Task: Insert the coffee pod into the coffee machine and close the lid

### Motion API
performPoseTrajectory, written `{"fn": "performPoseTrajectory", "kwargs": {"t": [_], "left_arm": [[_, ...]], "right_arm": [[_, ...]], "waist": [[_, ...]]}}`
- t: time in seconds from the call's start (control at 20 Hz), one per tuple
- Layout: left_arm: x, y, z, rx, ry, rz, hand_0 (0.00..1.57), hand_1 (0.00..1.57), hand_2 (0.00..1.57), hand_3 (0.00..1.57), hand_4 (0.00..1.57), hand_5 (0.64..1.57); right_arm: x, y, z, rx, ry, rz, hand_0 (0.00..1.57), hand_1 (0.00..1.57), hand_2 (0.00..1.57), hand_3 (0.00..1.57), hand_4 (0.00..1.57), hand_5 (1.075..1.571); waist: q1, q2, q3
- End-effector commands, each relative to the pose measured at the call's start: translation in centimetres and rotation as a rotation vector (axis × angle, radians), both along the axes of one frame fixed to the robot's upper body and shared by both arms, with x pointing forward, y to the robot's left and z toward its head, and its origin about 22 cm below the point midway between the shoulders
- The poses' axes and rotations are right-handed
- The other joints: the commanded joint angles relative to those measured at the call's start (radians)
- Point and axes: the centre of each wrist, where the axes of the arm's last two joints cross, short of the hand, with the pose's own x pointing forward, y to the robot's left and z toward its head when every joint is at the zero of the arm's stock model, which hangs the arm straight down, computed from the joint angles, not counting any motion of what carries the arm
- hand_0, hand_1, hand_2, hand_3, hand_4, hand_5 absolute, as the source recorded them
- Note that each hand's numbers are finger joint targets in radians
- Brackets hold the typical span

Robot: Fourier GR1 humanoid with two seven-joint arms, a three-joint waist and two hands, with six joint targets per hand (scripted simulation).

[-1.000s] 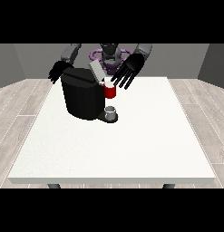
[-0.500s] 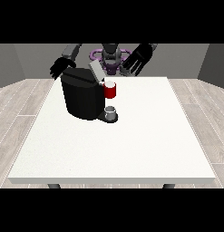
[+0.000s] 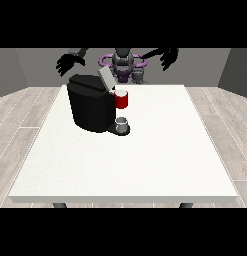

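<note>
Since half a second ago both hands have lifted and spread wider apart, away from the coffee machine (image 3: pixel 90 102): the hand at the view's left (image 3: pixel 68 63) now hangs above and behind the machine's left side with its fingers spread and nothing in them, and the hand at the view's right (image 3: pixel 168 57) is well off to the right, also spread and empty. The machine stands on the white table (image 3: pixel 145 160) with its lid (image 3: pixel 107 79) tilted up, a red thing at the machine (image 3: pixel 122 99) at its front, and a grey thing (image 3: pixel 122 123) on the base below it, well below and apart from both hands; I cannot tell whether that is the pod.
</note>
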Motion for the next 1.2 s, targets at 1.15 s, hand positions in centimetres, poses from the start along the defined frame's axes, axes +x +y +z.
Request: {"fn": "performPoseTrajectory", "kwargs": {"t": [1.15], "left_arm": [[-8.6, -0.8, -7.9, -0.397, 0.105, 0.041, 0.0, 0.0, 0.0, 0.0, 0.11, 1.571]], "right_arm": [[4.7, 3.2, 6.7, -0.127, -0.117, 0.329, 0.0, 0.0, 0.0, 0.0, 0.12, 1.571]], "waist": [[0.191, 0.006, 0.0009]]}}
